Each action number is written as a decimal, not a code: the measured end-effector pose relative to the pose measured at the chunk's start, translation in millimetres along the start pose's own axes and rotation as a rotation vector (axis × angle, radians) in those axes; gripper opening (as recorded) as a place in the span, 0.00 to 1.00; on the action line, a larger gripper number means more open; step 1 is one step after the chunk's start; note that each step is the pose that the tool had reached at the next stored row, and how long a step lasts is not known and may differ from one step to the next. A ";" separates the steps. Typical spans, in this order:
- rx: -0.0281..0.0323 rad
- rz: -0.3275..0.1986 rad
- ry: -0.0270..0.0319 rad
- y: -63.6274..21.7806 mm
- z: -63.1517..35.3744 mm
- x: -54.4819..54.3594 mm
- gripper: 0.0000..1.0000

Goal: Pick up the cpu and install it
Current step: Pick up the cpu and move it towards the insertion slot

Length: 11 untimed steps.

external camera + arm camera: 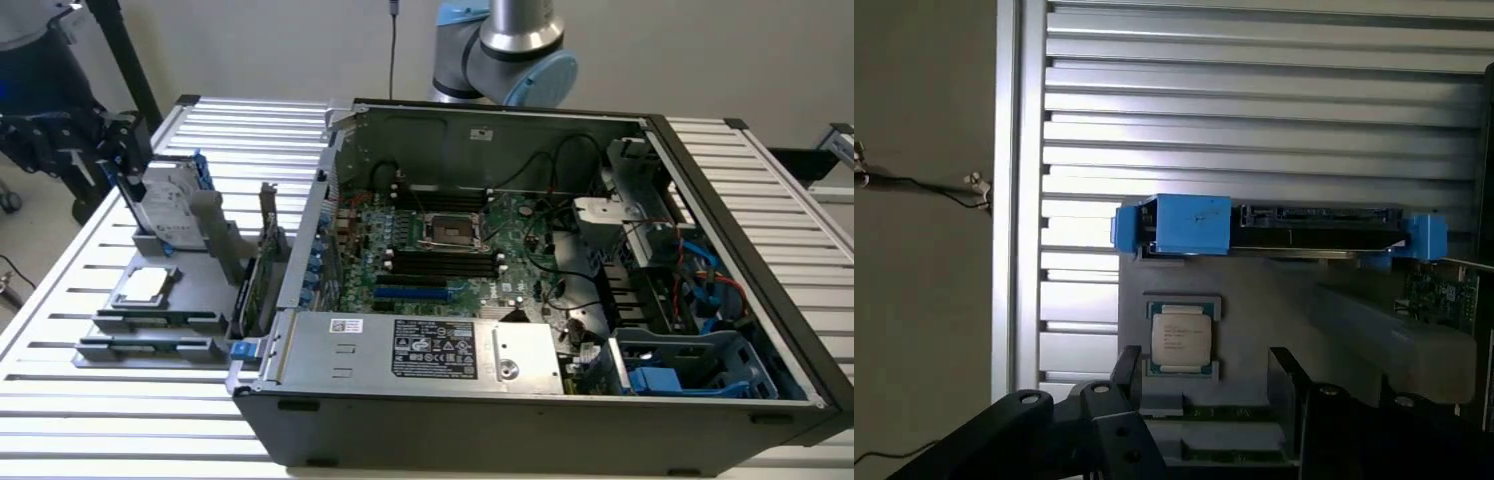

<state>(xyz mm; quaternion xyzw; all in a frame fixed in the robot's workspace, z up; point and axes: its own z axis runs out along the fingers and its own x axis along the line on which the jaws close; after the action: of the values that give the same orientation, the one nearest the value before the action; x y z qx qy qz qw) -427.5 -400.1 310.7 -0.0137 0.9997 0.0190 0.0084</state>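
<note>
Poised above the cpu [1180, 337] with jaws spread apart, pinching nothing. Found lying flat in a grey holder [1264, 310] on the slatted tabletop [1254, 120] (just beside the blue-framed hard drive [1314, 228]), at the exterior view's left of the open computer case [534, 410].

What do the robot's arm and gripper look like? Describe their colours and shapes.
The arm is a silver-grey metal tube with rounded pale blue joint caps. The gripper is matt black, with two blocky fingers on jointed links that have round pivots.
</note>
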 end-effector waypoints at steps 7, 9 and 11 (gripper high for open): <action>-0.0002 -0.010 0.0004 -2.3 12.6 -0.8 0.62; -0.0002 -0.013 0.0006 -3.3 16.3 -0.9 0.62; -0.0003 -0.016 0.0005 -4.3 19.9 -1.1 0.62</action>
<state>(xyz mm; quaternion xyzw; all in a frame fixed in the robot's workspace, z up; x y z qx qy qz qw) -426.0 -403.6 290.7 -0.0217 0.9995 0.0191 0.0083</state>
